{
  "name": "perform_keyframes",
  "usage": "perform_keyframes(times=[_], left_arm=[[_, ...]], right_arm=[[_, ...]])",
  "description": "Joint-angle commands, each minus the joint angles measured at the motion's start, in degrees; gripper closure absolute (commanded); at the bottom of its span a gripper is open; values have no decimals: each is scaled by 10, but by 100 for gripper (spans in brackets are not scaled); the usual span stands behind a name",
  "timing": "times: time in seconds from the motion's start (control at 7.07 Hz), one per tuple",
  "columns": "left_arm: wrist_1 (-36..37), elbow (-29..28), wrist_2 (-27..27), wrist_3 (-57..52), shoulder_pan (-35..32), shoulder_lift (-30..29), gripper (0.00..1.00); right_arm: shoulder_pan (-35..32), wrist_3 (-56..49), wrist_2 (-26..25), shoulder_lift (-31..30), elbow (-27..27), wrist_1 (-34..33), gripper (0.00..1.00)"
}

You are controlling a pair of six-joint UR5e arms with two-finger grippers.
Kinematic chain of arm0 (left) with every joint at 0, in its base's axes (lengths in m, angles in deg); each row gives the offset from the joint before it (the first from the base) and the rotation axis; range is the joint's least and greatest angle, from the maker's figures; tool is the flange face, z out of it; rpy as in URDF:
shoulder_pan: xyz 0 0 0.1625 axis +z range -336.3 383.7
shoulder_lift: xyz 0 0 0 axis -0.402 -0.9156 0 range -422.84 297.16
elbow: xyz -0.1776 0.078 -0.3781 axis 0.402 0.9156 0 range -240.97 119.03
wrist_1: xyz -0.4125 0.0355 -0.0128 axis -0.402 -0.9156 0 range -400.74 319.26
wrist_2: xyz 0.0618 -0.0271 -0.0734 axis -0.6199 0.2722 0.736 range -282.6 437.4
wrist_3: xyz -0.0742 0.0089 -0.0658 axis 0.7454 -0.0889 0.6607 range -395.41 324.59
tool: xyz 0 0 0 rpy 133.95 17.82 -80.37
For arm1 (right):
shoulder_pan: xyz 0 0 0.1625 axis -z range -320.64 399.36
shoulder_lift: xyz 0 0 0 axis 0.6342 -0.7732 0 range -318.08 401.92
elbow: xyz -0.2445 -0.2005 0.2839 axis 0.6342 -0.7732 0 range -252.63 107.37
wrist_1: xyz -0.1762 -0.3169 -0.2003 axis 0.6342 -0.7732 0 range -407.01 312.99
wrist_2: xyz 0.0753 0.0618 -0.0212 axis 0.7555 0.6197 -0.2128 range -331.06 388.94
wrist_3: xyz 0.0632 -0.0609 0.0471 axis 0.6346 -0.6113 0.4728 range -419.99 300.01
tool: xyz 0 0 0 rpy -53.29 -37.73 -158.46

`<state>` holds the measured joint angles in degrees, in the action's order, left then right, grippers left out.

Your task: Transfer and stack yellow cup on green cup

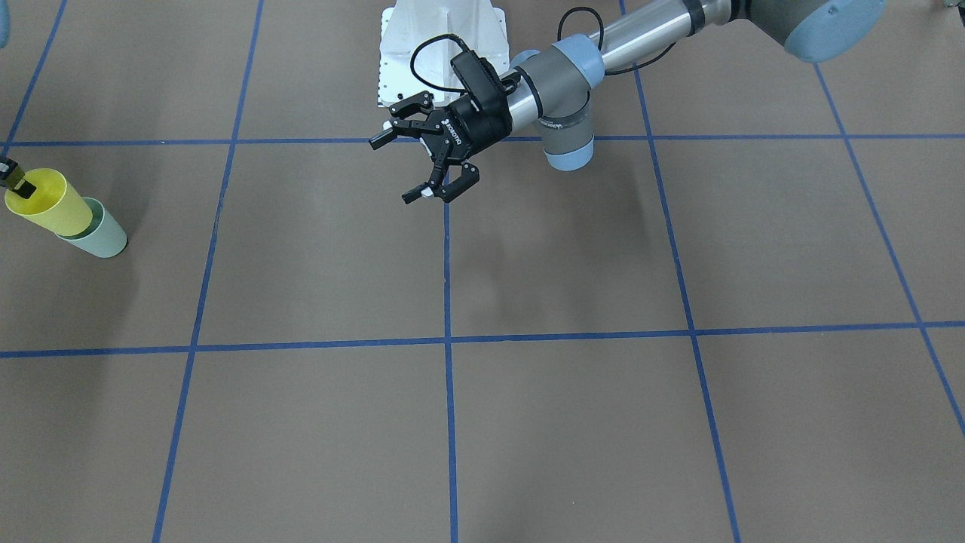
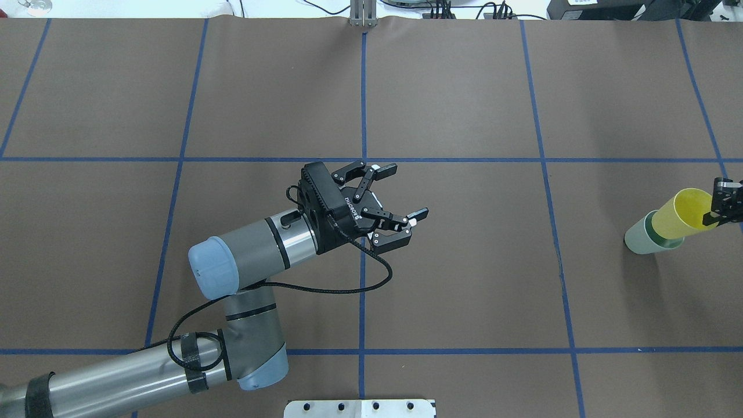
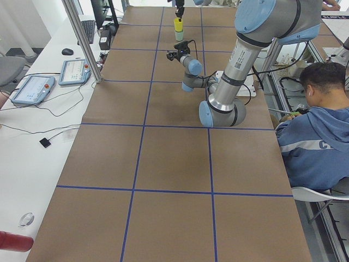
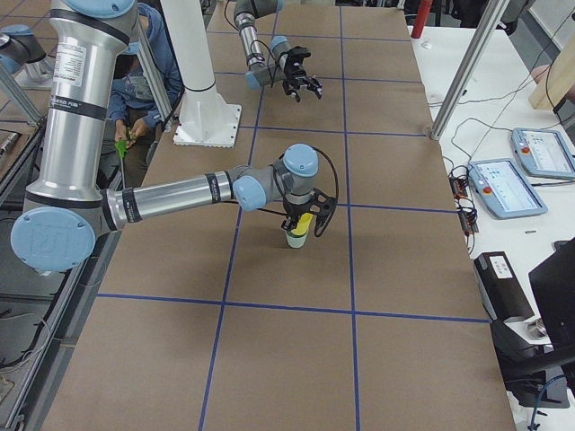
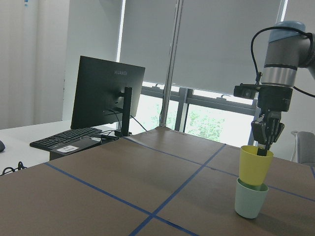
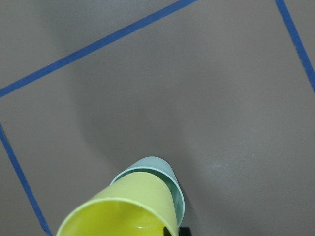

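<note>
The yellow cup (image 2: pixel 682 215) sits nested, slightly tilted, in the green cup (image 2: pixel 641 237), which stands on the table at the far right edge of the overhead view. The pair shows at the left edge of the front view, yellow (image 1: pixel 49 202) in green (image 1: pixel 102 235), and in the left wrist view (image 5: pixel 255 164). My right gripper (image 2: pixel 711 219) is shut on the yellow cup's rim, one finger inside; it comes down from above (image 5: pixel 265 150). My left gripper (image 2: pixel 407 191) is open and empty, hovering over the table's middle (image 1: pixel 392 170), facing the cups.
Blue tape lines divide the brown table into squares. The white robot base plate (image 2: pixel 360 408) sits at the near edge. A monitor (image 5: pixel 106 93) and keyboard stand on a side desk. A seated person (image 3: pixel 316 125) is beside the table.
</note>
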<state>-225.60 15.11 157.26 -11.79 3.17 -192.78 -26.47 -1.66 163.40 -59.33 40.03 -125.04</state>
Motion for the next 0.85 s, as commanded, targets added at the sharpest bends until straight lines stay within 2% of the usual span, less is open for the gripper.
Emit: perform_keyframes(times=[0.0, 0.14, 0.28, 0.42, 0.71], left_arm=[[0, -1, -13, 0, 1, 0, 1], [0, -1, -15, 0, 1, 0, 1], [0, -1, -15, 0, 2, 0, 1], [0, -1, -16, 0, 4, 0, 0], [18, -1, -16, 3, 5, 3, 0]], right_arm=[[1, -1, 2, 0, -2, 1, 97], [0, -4, 2, 1, -2, 1, 64], [1, 1, 3, 1, -2, 2, 22], [1, 2, 5, 0, -2, 2, 0], [1, 1, 10, 1, 4, 3, 0]])
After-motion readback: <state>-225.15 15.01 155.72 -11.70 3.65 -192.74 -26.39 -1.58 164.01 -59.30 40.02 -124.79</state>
